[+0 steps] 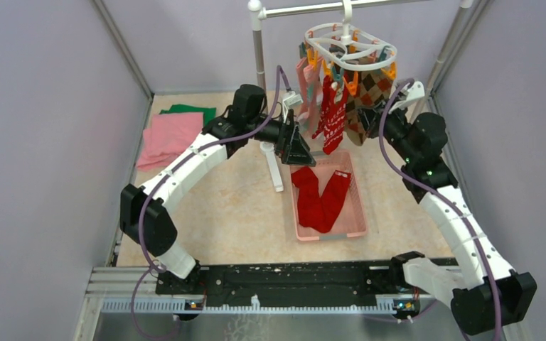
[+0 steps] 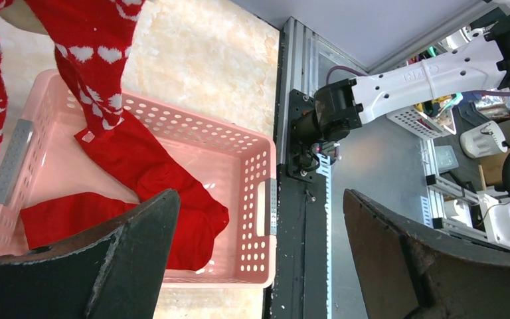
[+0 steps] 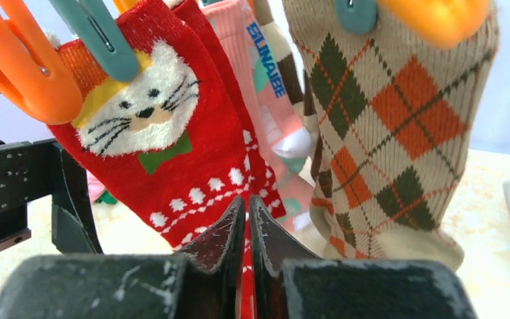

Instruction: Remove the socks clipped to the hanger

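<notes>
When viewed from above, shows a white oval hanger (image 1: 350,44) at twelve o'clock, hooked on a metal rail stand (image 1: 258,50). Clipped beneath it by orange and teal pegs (image 3: 26,73): a red cat-face sock (image 1: 333,117), a pink sock (image 1: 307,85) at its nine o'clock and an argyle sock (image 1: 370,96) at its three o'clock. Toward six o'clock of these, a pink basket (image 1: 334,234) holding loose red socks (image 1: 320,199). Left gripper (image 1: 298,153) spread wide, gripping nothing, hovering above the basket's far end. Right gripper (image 3: 247,199) pressed nearly together at the red cat-face sock, with a sliver of red in the slit; cannot tell whether fabric is truly pinched. At ten o'clock, a folded pink cloth (image 1: 167,138) and green cloth (image 1: 188,110) lying flat.
</notes>
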Controlling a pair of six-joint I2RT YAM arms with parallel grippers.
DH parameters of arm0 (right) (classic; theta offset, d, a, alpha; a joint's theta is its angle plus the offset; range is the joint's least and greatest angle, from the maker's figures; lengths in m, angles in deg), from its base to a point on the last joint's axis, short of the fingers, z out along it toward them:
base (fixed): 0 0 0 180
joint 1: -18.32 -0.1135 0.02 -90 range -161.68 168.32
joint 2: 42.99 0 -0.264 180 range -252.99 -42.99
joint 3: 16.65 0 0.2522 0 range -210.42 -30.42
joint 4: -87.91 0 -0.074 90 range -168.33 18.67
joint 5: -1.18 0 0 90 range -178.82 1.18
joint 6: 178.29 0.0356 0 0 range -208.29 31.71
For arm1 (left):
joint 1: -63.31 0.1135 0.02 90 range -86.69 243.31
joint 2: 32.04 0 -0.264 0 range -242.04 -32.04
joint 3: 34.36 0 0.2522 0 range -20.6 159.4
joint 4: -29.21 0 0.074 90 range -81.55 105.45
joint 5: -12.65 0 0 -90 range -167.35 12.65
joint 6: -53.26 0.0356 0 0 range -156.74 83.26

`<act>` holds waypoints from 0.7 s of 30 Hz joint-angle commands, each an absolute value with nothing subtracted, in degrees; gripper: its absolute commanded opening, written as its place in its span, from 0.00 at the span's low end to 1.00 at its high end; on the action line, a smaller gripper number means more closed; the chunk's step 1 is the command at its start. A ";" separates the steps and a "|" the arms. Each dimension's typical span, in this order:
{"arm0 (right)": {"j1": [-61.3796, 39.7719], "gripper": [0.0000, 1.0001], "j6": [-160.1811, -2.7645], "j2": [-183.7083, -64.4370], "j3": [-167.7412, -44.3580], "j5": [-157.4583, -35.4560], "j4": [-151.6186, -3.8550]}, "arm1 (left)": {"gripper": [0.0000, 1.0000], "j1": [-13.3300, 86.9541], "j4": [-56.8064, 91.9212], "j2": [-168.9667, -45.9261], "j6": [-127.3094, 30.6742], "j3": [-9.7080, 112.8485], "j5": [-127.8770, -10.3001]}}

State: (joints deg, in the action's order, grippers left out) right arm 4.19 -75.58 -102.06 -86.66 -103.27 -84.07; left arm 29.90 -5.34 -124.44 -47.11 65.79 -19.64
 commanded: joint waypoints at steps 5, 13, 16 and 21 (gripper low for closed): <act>8.57 0.71 -77.34 -97.83 -86.22 -93.79 -80.69 | 0.99 29.82 -4.54 -122.16 -47.22 68.21 -17.19; 12.73 0.85 -78.72 -109.96 -88.22 -99.96 -92.17 | 0.99 29.91 -6.54 -121.13 -45.12 67.72 -16.97; 13.54 0.82 -81.14 -114.21 -88.64 -104.93 -97.53 | 0.99 30.00 -8.86 -120.72 -44.07 68.60 -16.41; 14.69 0.61 -81.57 -118.31 -91.20 -112.10 -101.62 | 0.99 30.00 -10.43 -120.01 -43.01 68.60 -15.79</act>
